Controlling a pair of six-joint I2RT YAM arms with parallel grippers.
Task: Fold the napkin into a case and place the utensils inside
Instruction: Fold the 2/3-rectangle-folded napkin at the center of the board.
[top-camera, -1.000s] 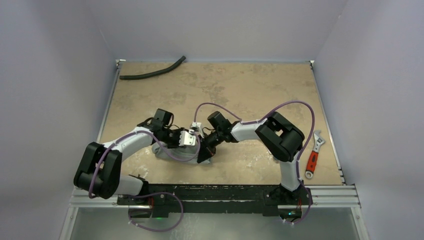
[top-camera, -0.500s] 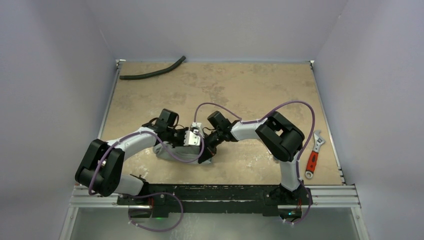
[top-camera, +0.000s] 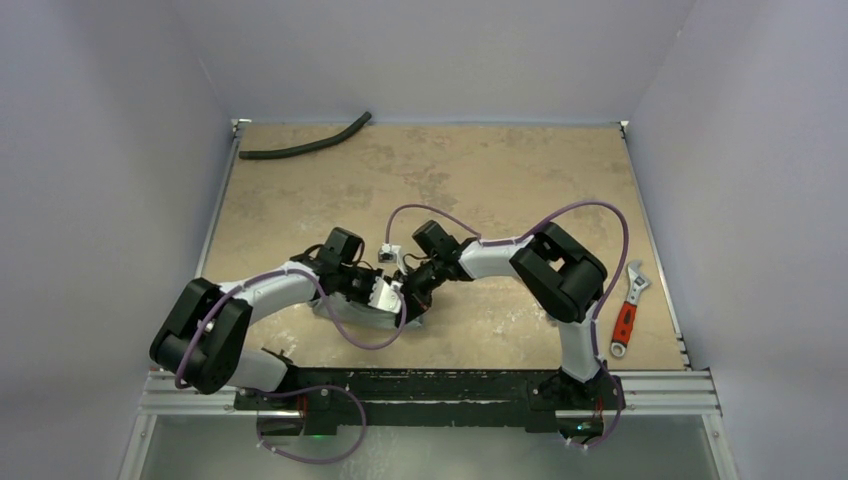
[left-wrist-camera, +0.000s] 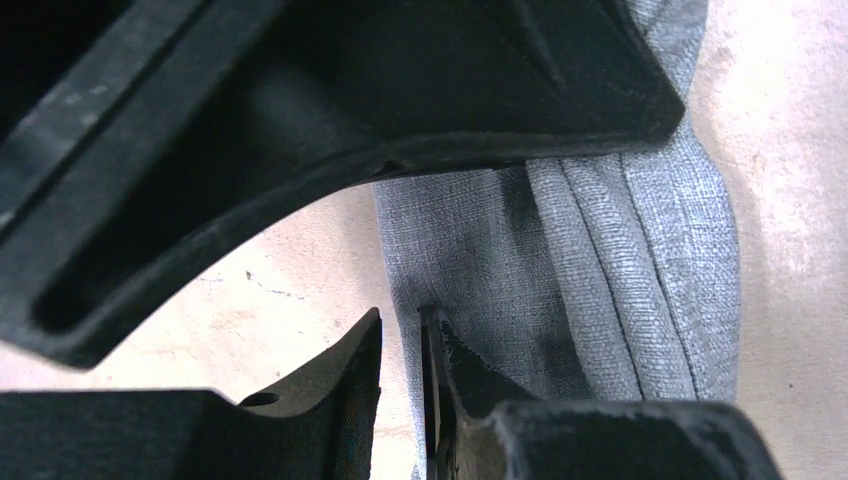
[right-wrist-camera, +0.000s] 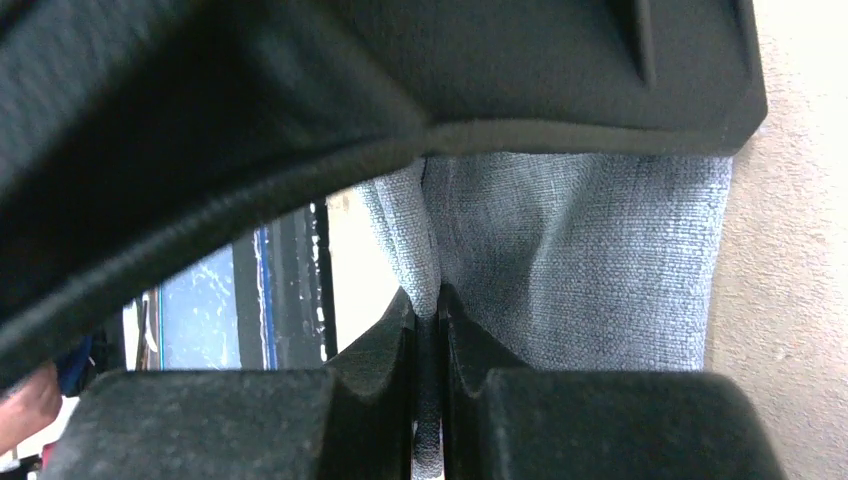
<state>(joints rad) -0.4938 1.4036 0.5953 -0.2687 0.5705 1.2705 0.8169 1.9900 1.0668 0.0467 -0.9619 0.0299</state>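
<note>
Looks like the folding step to me: the napkin (left-wrist-camera: 620, 280) sits bunched near the front of the bench (top-camera: 500, 180), right hand (right-wrist-camera: 428, 310) pinched tight on a fold, left hand (left-wrist-camera: 400, 345) nearly closed on its edge, so next I'd guess both pull that fold over flat.

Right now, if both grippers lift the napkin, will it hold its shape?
Probably not: the napkin bunches into soft folds where the right gripper pinches it, so it should sag. It looks thin and woven, likely light. The layered creases by the left gripper may slide apart.
</note>
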